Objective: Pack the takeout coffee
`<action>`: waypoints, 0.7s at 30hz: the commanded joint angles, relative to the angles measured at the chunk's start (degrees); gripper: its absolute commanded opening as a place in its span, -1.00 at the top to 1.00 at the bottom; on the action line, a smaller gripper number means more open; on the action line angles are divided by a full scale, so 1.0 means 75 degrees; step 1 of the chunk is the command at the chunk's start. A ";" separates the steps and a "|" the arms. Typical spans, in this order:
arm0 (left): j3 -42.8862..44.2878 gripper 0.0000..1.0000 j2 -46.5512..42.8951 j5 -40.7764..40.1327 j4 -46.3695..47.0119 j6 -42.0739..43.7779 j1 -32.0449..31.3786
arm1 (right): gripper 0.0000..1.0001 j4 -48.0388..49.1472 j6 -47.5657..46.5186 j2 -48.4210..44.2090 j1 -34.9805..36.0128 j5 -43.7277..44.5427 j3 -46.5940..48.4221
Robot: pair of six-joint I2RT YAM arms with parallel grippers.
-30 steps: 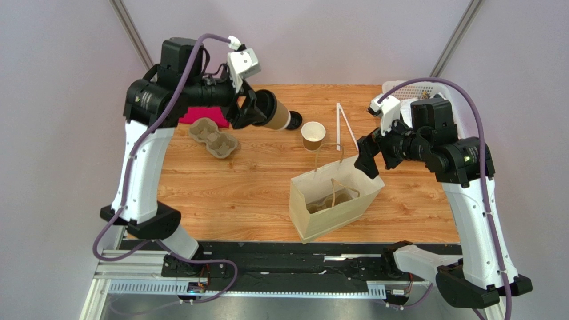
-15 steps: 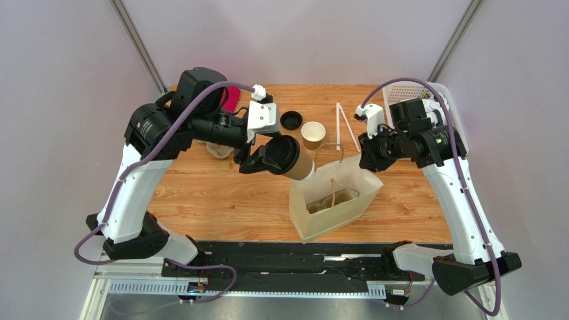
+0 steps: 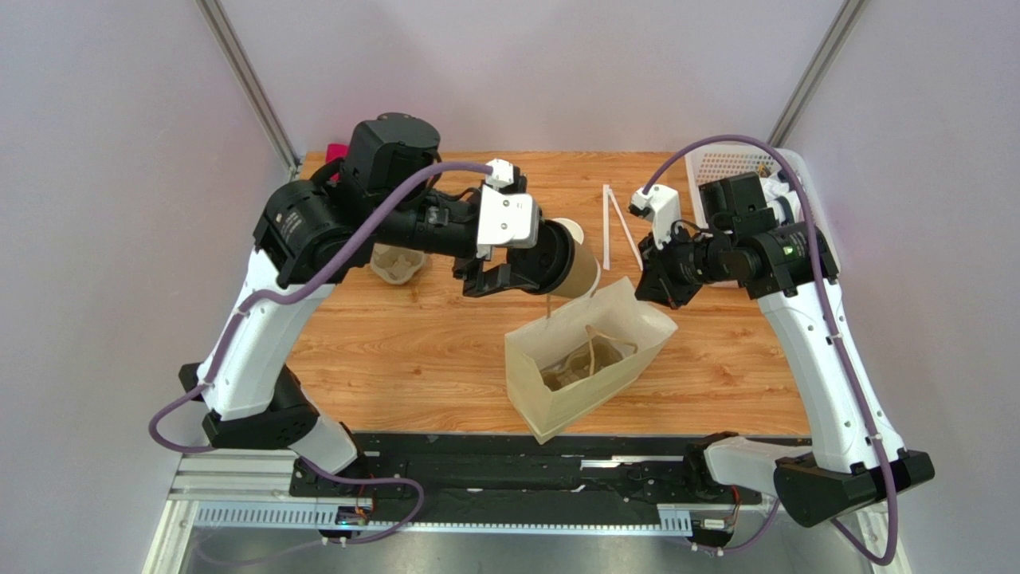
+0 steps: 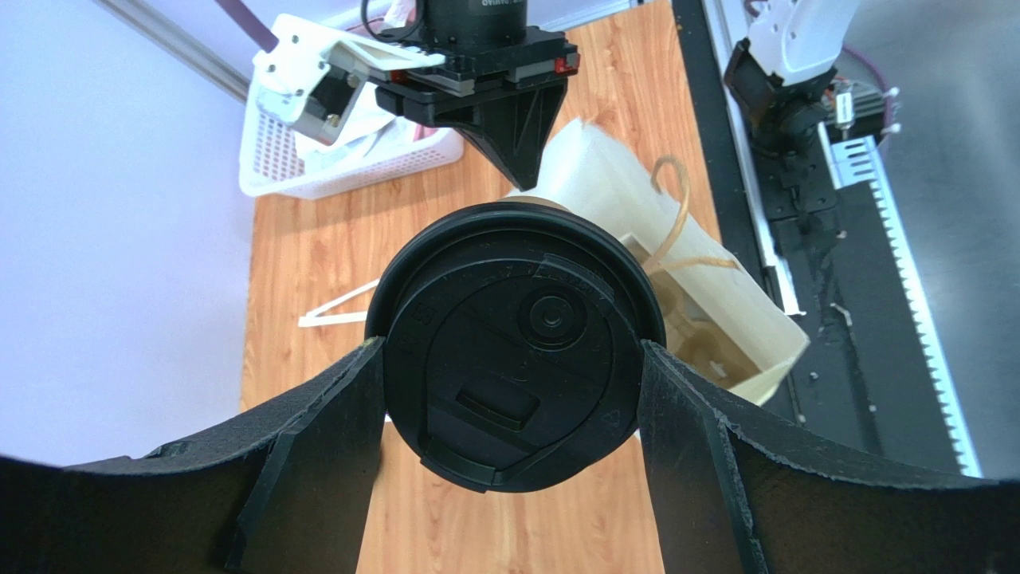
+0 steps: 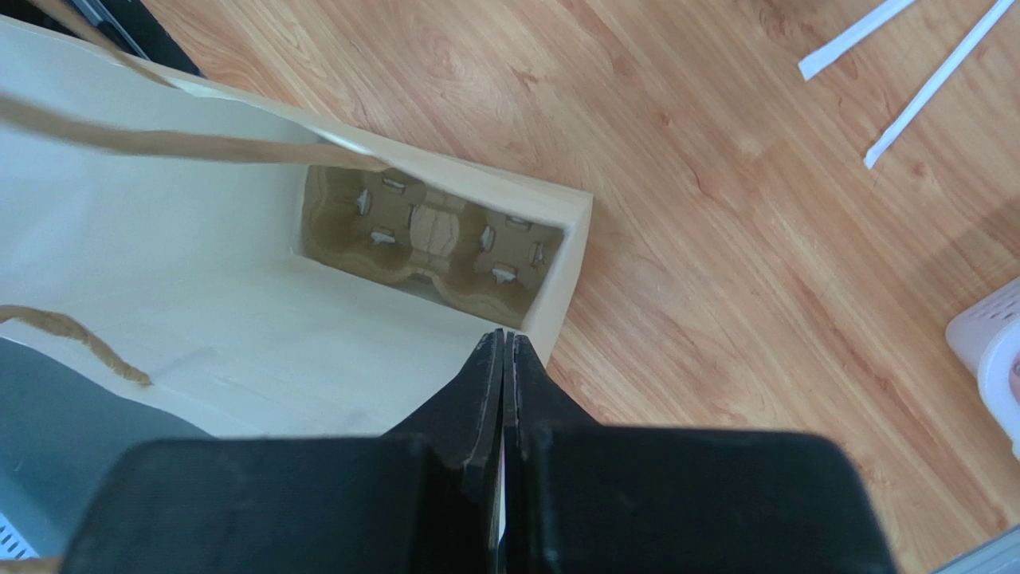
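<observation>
Coffee cup arrives over the bag while the right pincer takes its rim.
Nearest, the paper bag (image 3: 584, 359) stands open; the right gripper (image 5: 503, 347), apart a second ago, has pinched together on its rim, steadying the mouth. Just beyond, the left gripper (image 3: 530, 266), clamped on the coffee cup (image 3: 575, 270), has swung it in from the left to hang tilted above the bag, so lowering looks next. All three views show the cup carrier (image 5: 419, 239) on the bag's floor; the left wrist and top external views show the lid (image 4: 527, 395) seated.
</observation>
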 commanded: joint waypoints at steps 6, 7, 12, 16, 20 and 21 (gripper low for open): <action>0.0238 0.56 0.0281 -0.0802 0.0484 0.1006 -0.0685 | 1.00 -0.0238 0.0475 0.0238 0.0274 -0.0225 0.0828; 0.0215 0.56 0.0305 -0.0848 0.0484 0.1019 -0.0767 | 1.00 -0.0226 0.0487 0.0227 0.0298 -0.0225 0.0816; 0.0191 0.56 0.0375 -0.0919 0.0519 0.1054 -0.0838 | 0.67 -0.0413 0.0534 0.0308 0.0356 0.0266 0.0933; 0.0226 0.56 0.0340 -0.0861 0.0566 0.1054 -0.0920 | 0.02 -0.0519 0.0534 0.0098 0.0356 0.0618 0.0770; 0.0366 0.57 0.0317 -0.0861 0.0625 0.1054 -0.1037 | -0.09 -0.0625 0.0523 -0.0136 0.0356 0.0782 0.0407; 0.0425 0.57 0.0328 -0.0872 0.0637 0.1042 -0.1049 | -0.09 -0.0613 0.0522 -0.0183 0.0356 0.0806 0.0197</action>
